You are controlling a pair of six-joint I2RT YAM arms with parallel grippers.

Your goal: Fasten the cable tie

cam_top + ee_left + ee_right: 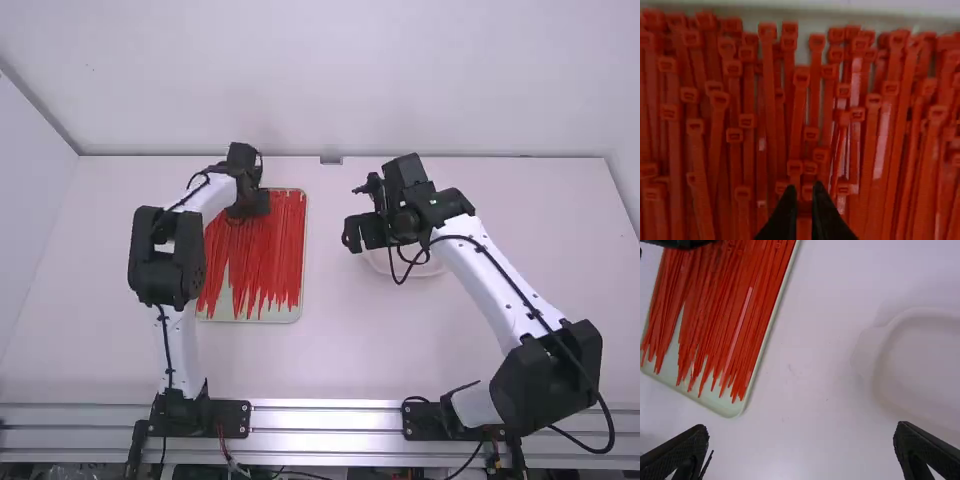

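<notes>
A heap of red cable ties lies on a pale tray left of the table's middle. My left gripper is down at the far end of the heap, among the tie heads. In the left wrist view its fingers stand almost together, with one red tie running through the narrow gap. My right gripper hangs above bare table between the tray and a white dish. It is wide open with nothing between the fingers. The ties' pointed ends and the tray's corner lie to its left.
A shallow white dish sits right of the tray, under the right arm's wrist; its rim is near the right gripper. Bare white table surrounds both. A wall closes off the far edge.
</notes>
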